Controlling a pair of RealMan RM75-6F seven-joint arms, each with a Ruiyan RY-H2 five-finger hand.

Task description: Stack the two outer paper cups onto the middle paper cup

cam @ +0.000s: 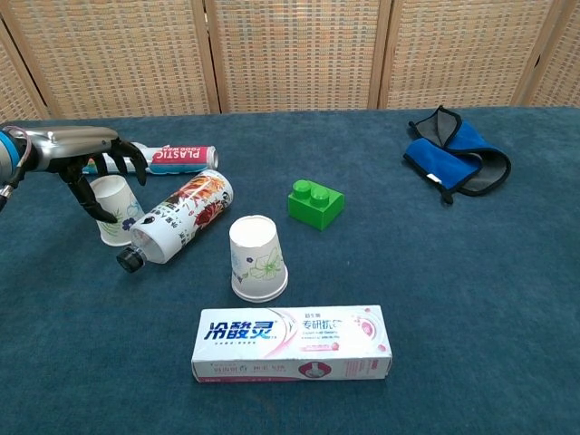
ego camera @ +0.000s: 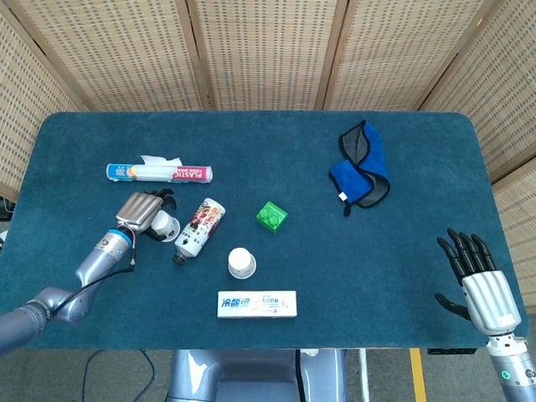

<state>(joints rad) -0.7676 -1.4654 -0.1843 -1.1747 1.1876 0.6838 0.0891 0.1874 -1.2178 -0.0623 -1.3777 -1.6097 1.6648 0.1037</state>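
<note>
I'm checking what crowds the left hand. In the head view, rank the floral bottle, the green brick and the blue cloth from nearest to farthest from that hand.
From the left hand, which is over the left paper cup:
1. Floral bottle, lying just to its right.
2. Green brick, mid-table, beyond the bottle.
3. Blue cloth, far right, toward the back edge.

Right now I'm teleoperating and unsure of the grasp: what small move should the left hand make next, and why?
Probably close the fingers: the left hand is poised over the left paper cup beside the bottle, thumb against its front, fingers only partly closed.
</note>
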